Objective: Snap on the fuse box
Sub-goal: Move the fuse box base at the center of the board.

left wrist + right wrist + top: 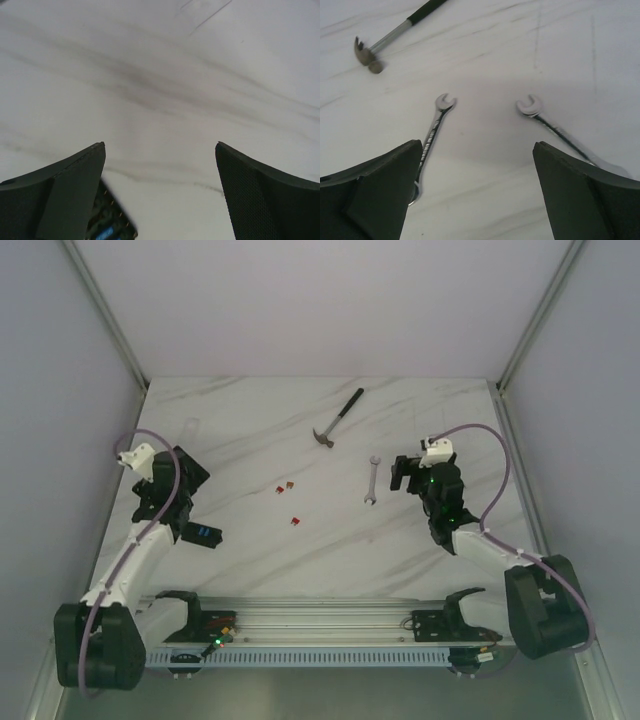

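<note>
Over table | my left gripper released, fuse box beside it | right gripper released above wrench

The top external camera is fixed above and behind the arm bases. It looks steeply down from a distance and takes in the whole marble table and the enclosure walls. The left wrist camera sits close over the table and faces forward between its own fingers; it shares with the top view only the fuse box, which is cut off at its lower left edge. The right wrist camera looks obliquely along the table between its own fingers and shares the hammer with the top view.
</note>
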Controlling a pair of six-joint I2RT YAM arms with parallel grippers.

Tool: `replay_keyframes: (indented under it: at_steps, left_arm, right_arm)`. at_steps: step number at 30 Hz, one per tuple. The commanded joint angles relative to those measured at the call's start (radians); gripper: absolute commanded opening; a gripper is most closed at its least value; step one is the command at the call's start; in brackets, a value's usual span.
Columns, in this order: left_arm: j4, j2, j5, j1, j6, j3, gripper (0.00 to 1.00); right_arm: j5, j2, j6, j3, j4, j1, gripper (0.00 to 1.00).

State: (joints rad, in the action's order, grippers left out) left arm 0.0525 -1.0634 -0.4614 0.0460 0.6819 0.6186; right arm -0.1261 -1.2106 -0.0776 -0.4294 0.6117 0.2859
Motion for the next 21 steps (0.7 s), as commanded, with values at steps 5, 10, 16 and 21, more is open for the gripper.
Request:
replay_keyframes:
  at_steps: [5,10,16,21]
  left_arm:
    - [0.317,0.085,0.064,-0.002,0.175,-0.080,1.00]
    - [0.352,0.059,0.080,-0.001,0.208,-0.119,1.00]
    - [0.352,-0.014,0.084,-0.001,0.210,-0.108,0.95]
    - [0.344,-0.045,0.108,-0.001,0.196,-0.103,0.81]
  right_arm:
    - [0.021,0.014,-0.057,0.038,0.048,0.050,1.00]
    - [0.041,-0.009,-0.073,0.053,0.094,0.053,1.00]
    - [0.030,-0.016,-0.085,0.066,0.114,0.055,1.00]
    - [0.022,-0.015,-0.089,0.069,0.118,0.055,1.00]
